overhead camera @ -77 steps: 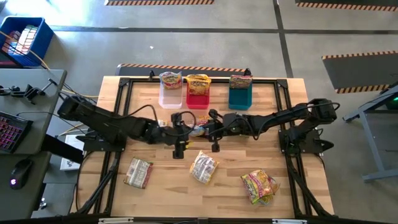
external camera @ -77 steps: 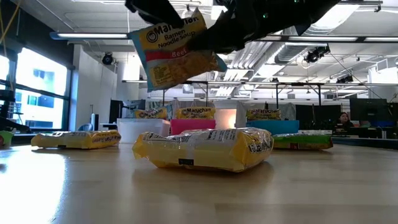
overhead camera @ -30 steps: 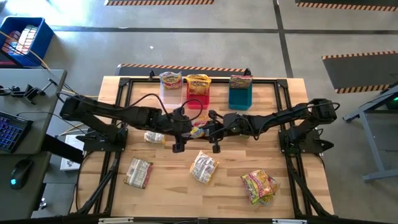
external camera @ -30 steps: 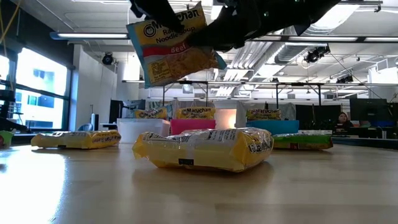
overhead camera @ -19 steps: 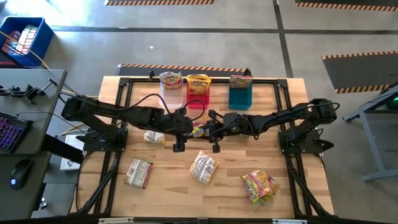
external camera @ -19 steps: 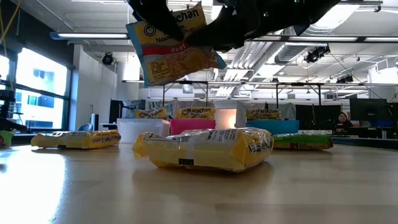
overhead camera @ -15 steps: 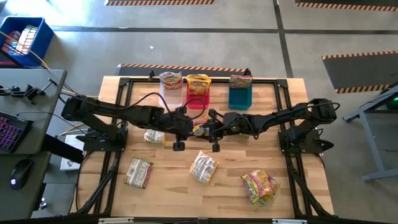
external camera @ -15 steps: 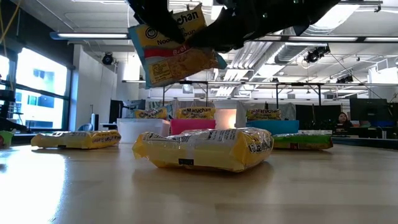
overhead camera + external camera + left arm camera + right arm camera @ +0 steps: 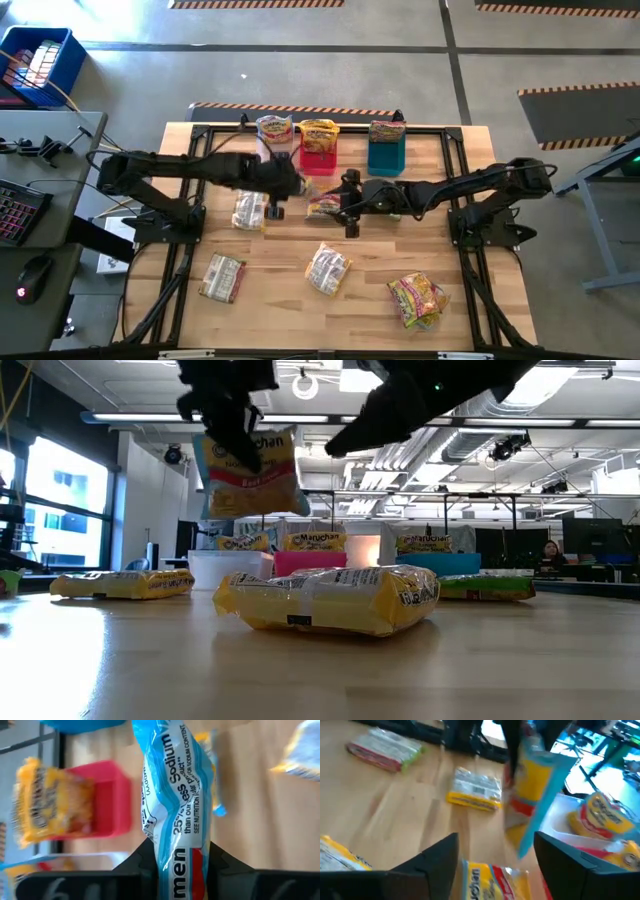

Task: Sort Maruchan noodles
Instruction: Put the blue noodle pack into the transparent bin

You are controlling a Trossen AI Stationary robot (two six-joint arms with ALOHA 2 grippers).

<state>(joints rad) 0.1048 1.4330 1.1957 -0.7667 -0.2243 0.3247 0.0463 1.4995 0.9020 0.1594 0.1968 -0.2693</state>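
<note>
Since a second ago my left claw (image 9: 240, 445) has carried the blue-edged noodle packet (image 9: 250, 472) leftward, clenched on it, hanging above the bench (image 9: 400, 260) near the clear bin (image 9: 274, 155). Right claw (image 9: 345, 205) stands released, just beside, empty.

I am looking at an industrial robotics lab or test hall. The floor (image 9: 300, 70) is bare grey concrete, marked with black-and-orange hazard striping (image 9: 290, 108). The wooden tabletop (image 9: 270, 310) sits in a black metal frame (image 9: 200, 130). Beside it stands an operator desk (image 9: 40, 200) with a keyboard (image 9: 12, 212), a mouse (image 9: 30, 277) and loose cables. Across the hall I see exposed ceiling ducts and strip lights (image 9: 560, 450), large windows (image 9: 60, 500), further workstations with monitors (image 9: 590, 540), and a person (image 9: 552, 552) seated at one.
</note>
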